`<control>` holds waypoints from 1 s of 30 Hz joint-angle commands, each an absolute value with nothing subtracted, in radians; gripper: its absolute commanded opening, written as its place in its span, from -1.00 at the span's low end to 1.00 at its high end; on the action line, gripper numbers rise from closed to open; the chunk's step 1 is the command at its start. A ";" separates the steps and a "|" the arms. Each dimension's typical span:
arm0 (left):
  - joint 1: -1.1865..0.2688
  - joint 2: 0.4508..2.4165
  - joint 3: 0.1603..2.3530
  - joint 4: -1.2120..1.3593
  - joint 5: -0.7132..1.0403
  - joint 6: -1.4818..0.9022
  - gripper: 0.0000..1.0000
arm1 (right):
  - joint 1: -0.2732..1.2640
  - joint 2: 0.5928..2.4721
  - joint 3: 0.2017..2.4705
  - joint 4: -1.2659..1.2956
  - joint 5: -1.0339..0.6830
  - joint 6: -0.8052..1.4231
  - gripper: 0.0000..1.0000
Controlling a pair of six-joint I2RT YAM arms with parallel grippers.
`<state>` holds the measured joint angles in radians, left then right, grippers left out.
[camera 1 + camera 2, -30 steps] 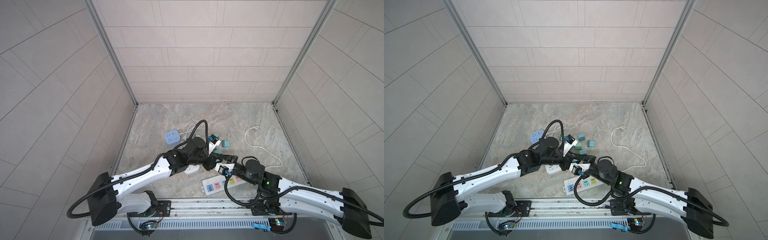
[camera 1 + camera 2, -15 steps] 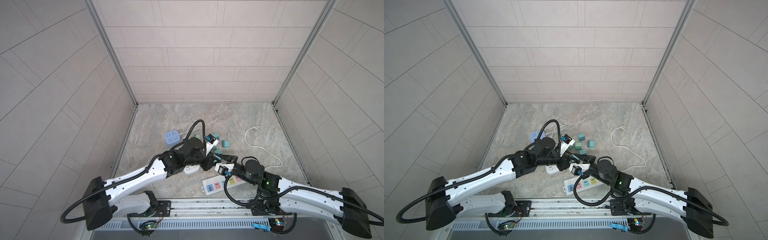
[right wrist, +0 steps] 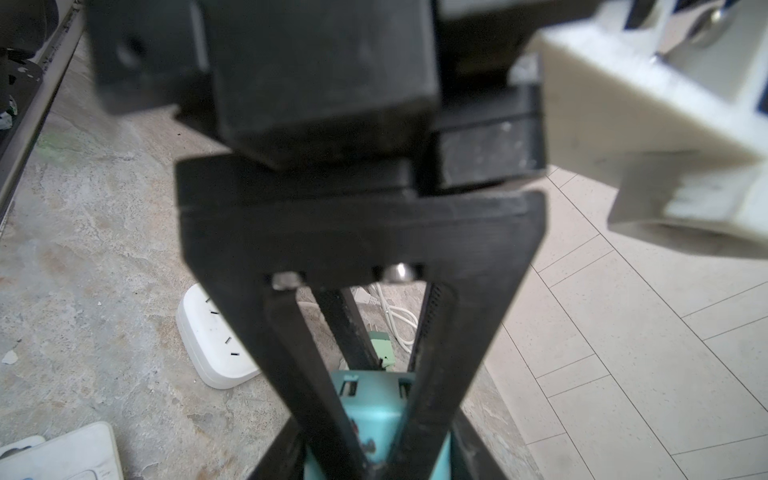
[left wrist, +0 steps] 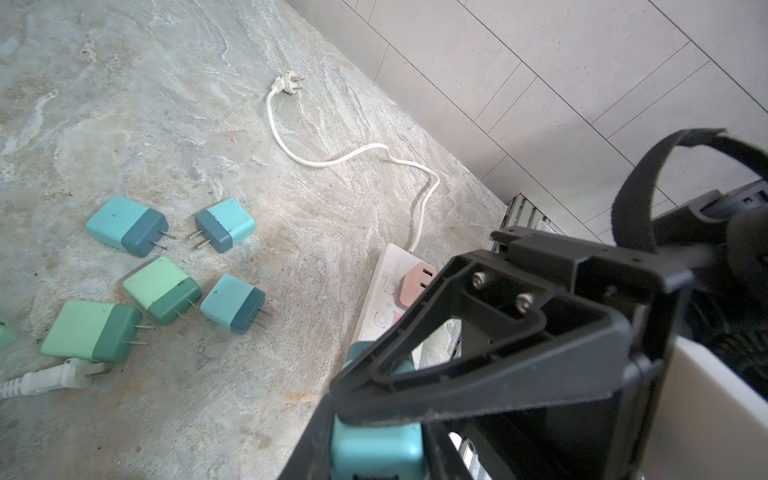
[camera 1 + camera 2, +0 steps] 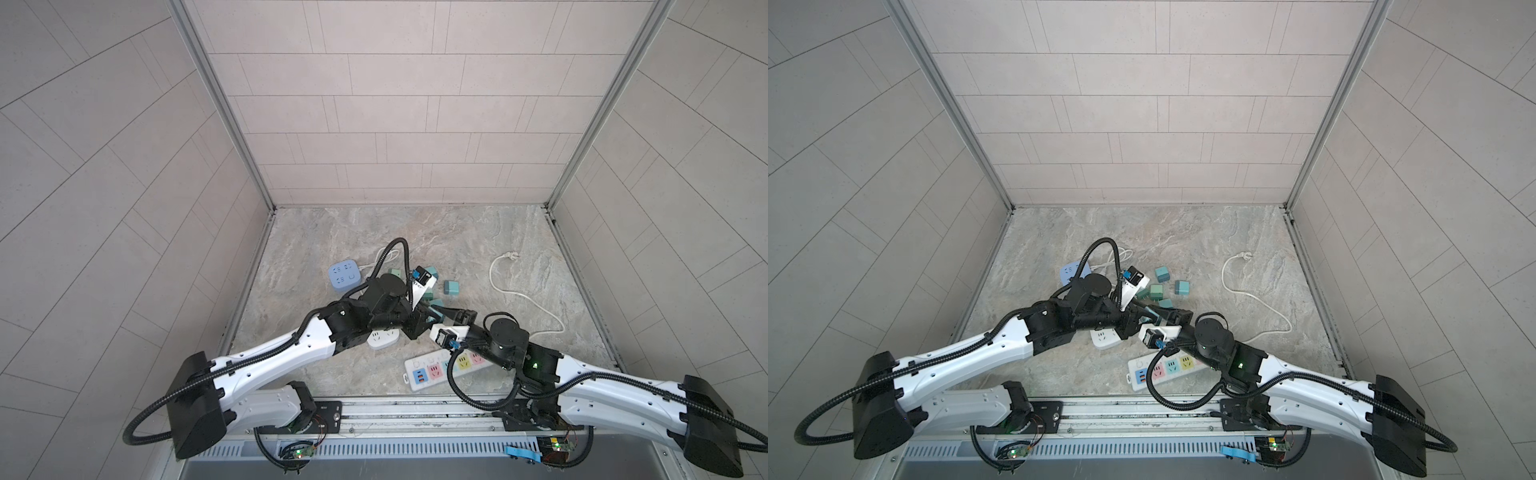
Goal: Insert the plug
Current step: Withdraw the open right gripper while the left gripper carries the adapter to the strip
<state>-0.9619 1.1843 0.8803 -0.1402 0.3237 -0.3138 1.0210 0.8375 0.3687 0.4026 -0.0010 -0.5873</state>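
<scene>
In both top views the left gripper (image 5: 432,319) and the right gripper (image 5: 448,312) meet tip to tip above the stone table (image 5: 498,249), between a white socket block (image 5: 382,338) and the power strip (image 5: 432,370); what sits between them is mostly hidden. In the left wrist view the teal plug (image 4: 376,451) is clamped in the left gripper's fingers, off the table and near the strip. The right gripper's black frame lies across it, and loose plugs (image 4: 164,289) lie on the table further off. In the right wrist view the plug shows two slots between the left fingers; whether the right gripper grips it or stands loose I cannot tell
</scene>
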 commanded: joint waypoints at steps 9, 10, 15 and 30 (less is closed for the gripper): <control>-0.956 1.090 0.851 -0.096 0.139 -0.227 -1.00 | 1.026 0.695 0.359 0.350 0.046 -0.502 1.00; -0.954 1.072 0.841 -0.097 0.110 -0.219 -1.00 | 1.026 0.674 0.349 0.348 0.059 -0.489 1.00; -0.944 0.989 0.811 -0.150 -0.007 -0.158 -1.00 | 0.995 0.558 0.315 0.322 0.180 -0.330 1.00; -0.991 1.082 0.882 -0.322 0.039 -0.116 -1.00 | 0.002 0.811 0.399 0.075 0.064 0.543 1.00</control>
